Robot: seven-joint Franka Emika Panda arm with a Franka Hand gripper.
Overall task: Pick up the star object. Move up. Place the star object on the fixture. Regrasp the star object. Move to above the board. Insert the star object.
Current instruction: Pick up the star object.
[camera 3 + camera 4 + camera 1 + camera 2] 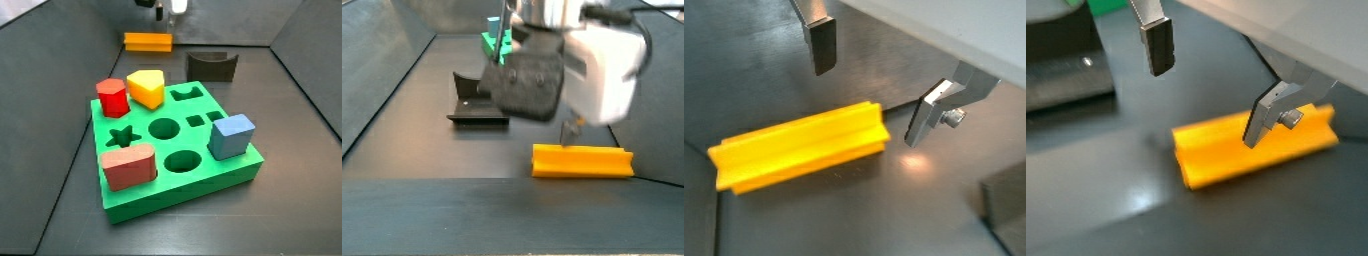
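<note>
**Claw open above the star object, not yet astride it**

The star object (802,150) lies flat on the dark floor, its long axis level and its ridged sides showing. The claw (871,75) hangs over it with its two silver fingers spread apart and nothing between them. In both wrist views the prism sits below the open gap and somewhat off to one side, with both fingers clear of it in one view, and in the other view one finger (1271,115) over it and the other finger (1157,45) clear of it over bare floor. I judge the claw must shift along and come down before the pads can close across the narrow width.

In a side view the star object (583,161) rests just under the wrist; the fixture (476,103) stands near, apart from the prism, and out of the descent path. In a side view the board (174,150) lies well away, carrying a red hexagonal block (112,98), a yellow wedge (148,89), a blue block (231,136) and a red block (128,166). Its star hole (122,136) is unfilled.
</note>
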